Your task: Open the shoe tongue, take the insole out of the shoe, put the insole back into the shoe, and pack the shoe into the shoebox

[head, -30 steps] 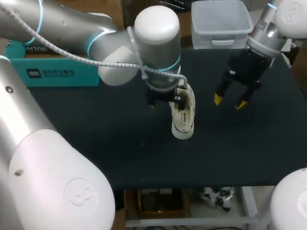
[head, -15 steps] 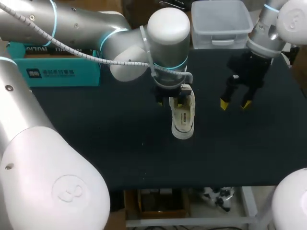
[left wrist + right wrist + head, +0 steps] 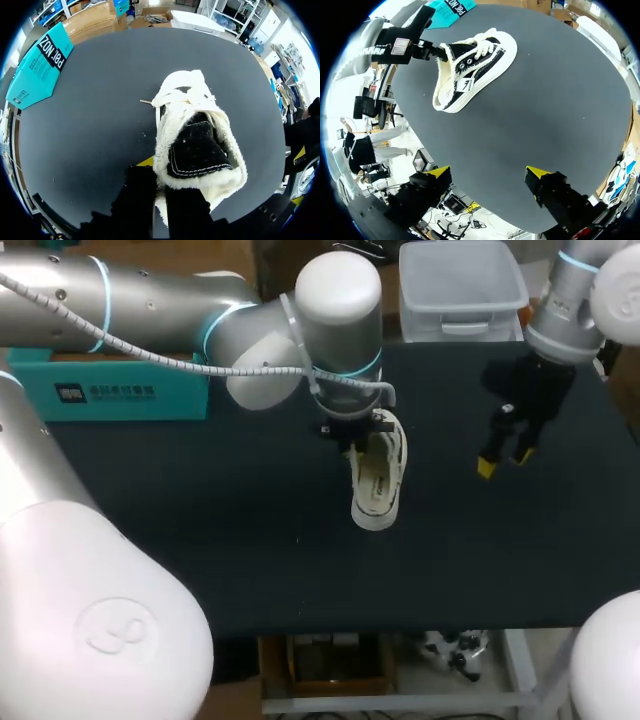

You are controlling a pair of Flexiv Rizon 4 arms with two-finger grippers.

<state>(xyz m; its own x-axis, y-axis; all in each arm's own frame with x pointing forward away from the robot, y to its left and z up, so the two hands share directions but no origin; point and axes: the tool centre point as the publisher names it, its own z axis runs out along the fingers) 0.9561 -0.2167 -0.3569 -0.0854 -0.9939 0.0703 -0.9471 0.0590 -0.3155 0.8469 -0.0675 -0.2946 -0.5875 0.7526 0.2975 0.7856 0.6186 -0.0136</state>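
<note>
Left wrist view: left jaws pinch the sneaker by its heel; right jaws apart, empty. Insole and shoebox steps look undone.

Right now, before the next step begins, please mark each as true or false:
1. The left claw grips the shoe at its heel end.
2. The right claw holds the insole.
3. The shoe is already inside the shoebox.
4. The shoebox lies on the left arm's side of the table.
1. True. The left claw is closed on the heel rim of the shoe.
2. False. The right claw is open and empty, off to the side of the shoe.
3. False. The shoe is out on the table, with the teal shoebox well apart from it.
4. True. It sits at the far edge on that side.
</note>
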